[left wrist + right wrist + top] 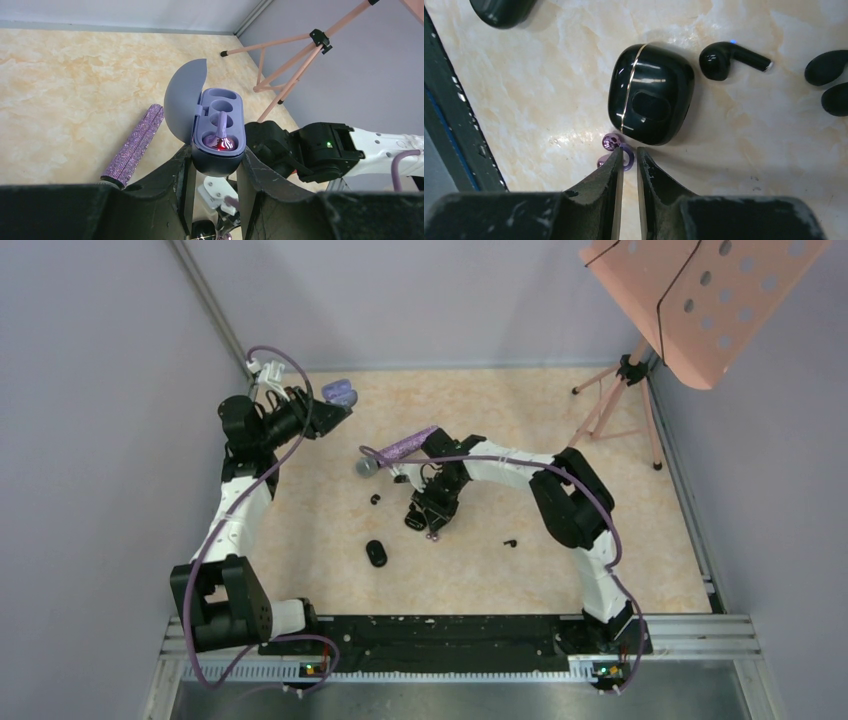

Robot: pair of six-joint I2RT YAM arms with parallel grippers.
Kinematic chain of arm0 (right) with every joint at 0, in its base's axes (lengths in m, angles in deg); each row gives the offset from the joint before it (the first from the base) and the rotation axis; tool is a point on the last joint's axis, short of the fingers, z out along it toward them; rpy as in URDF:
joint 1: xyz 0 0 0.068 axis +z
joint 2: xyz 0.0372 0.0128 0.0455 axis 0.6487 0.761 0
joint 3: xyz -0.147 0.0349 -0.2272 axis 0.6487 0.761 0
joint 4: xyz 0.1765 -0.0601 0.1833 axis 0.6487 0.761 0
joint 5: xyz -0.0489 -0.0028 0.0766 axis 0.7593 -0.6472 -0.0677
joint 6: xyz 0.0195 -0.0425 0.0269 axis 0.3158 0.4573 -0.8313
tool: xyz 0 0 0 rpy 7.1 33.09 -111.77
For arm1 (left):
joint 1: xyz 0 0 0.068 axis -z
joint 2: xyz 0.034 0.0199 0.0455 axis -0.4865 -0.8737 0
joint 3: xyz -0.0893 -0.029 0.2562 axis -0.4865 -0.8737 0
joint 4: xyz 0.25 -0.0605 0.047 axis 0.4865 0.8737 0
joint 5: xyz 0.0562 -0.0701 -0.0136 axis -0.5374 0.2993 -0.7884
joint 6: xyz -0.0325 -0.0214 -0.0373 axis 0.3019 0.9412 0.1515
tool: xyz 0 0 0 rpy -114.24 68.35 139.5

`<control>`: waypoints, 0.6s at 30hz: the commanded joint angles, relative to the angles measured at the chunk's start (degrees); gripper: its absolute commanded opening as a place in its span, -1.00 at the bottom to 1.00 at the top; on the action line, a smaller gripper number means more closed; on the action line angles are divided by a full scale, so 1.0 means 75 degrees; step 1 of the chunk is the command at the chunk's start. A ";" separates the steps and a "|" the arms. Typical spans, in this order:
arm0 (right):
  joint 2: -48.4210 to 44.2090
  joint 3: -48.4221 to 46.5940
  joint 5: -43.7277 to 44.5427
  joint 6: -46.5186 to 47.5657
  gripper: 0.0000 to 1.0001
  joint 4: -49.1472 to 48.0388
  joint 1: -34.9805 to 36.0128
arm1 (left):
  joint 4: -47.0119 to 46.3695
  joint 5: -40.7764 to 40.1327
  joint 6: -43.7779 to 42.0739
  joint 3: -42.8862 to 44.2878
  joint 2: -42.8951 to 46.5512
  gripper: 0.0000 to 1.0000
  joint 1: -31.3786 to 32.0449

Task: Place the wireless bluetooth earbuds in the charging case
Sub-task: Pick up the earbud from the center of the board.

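My left gripper (215, 161) is shut on an open lilac charging case (218, 127), held up at the far left of the table (340, 393). One lilac earbud (220, 140) sits in the case's near socket, with a red light showing. The far socket is bare. My right gripper (629, 154) is down at the table, its jaws nearly together around the hook of a second lilac earbud (613, 144). That earbud lies against a glossy black case (651, 100). In the top view the right gripper (428, 523) is at the table's middle.
A black earbud (724, 59) with a blue light lies beside the black case, with two more black pieces (831, 67) at the right. A black oval case (376, 553), a lone black earbud (510, 541) and the purple glitter microphone (400, 450) lie nearby. A pink music stand (700, 300) stands far right.
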 commanded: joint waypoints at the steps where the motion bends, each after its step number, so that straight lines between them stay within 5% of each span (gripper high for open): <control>1: -0.0525 0.0522 0.1056 0.0774 -0.68 -0.0090 0.0319 | -0.0609 -0.0050 0.0106 0.0021 0.0056 -1.00 -0.0029; 18: -0.0610 0.1319 0.2428 0.0518 -1.00 -0.1021 0.0847 | -0.0423 0.0006 -0.0068 0.0196 -0.0136 -1.00 -0.0031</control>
